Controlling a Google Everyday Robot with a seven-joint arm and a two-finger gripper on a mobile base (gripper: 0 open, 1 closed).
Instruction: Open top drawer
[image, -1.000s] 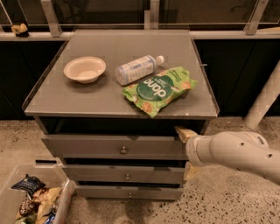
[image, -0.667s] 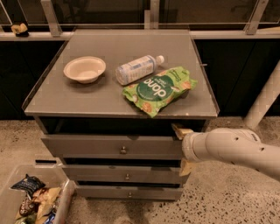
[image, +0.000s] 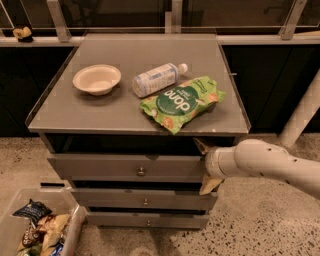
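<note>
Though the arm has reached in from the 3 o'clock side, the top drawer (image: 115, 167) looks barely started, if at all. Its wide grey front sits under the tabletop (image: 100, 112) with a dark gap above it, and none of its inside shows. From where I stand, I would call it shut or nearly so.

The gripper (image: 205, 166) is at the right end of that front, at 3 o'clock from the small round knob (image: 141, 171). Its fingers are spread wide. One tip pokes above the front's upper edge and the other hangs below its lower edge, so they bracket the end of the drawer. They seem to clasp nothing, and I cannot tell whether they touch the front.

On top, a bowl (image: 97, 79) sits at 10 o'clock, a bottle (image: 156, 79) near 12, and a green snack bag (image: 181, 101) at 2.

By my reckoning, taking hold and the whole pull outward are still to do.
</note>
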